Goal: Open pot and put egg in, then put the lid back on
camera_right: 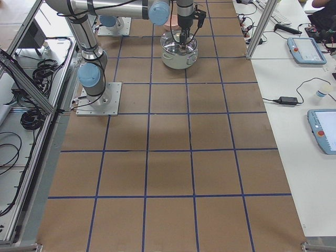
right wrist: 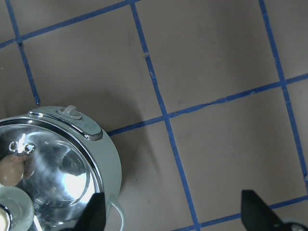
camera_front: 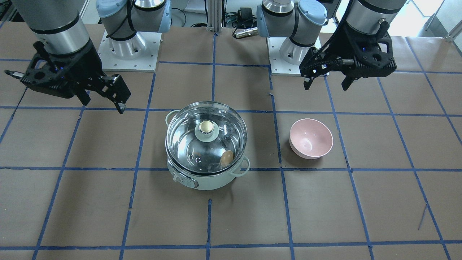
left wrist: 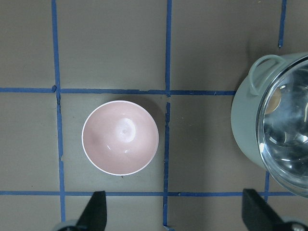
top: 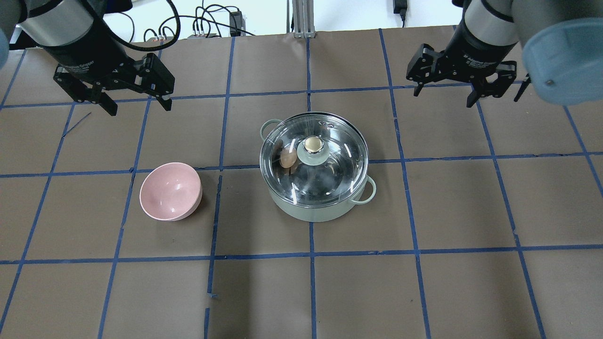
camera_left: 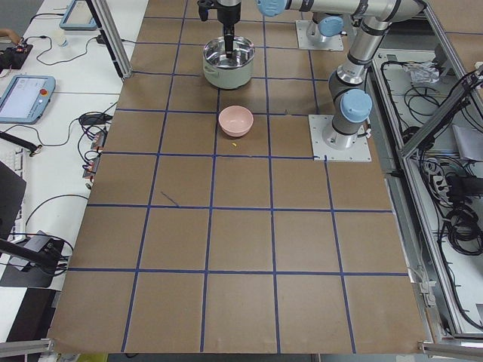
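**Op 1:** Overhead exterior, noting: pot (top: 311, 207) mid-table (top: 424, 282), glass lid (top: 313, 149) seated on its rim. Egg (top: 288, 158) shows through the glass, inside, by the wall nearest the pink bowl (top: 170, 190).

**Op 2:** Jaws?

**Op 1:** I read left jaws and right jaws both spread and empty, hanging above the table, one to each side, well apart from the pot.

**Op 2:** Step?

**Op 1:** My call: all three steps look done. Next needs only a check that the lid sits level.
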`<state>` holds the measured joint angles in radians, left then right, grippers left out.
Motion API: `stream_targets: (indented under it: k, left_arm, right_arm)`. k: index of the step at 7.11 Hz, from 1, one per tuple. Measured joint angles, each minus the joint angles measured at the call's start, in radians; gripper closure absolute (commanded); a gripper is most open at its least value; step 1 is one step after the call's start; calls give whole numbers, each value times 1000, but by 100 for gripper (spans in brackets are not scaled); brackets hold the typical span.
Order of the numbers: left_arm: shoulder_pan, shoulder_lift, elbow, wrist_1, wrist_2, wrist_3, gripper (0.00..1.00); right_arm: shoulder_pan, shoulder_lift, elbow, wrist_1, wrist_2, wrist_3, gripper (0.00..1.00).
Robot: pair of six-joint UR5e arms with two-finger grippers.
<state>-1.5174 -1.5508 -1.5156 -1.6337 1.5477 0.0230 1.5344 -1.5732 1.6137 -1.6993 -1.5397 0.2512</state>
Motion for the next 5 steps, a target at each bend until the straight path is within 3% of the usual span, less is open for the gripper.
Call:
stream_targets:
  k: [5]
  left_arm:
    - [-3,0,-1,1,0,-2,0]
  right_arm:
    - [-12,-15,-20,70,-84,-16,0]
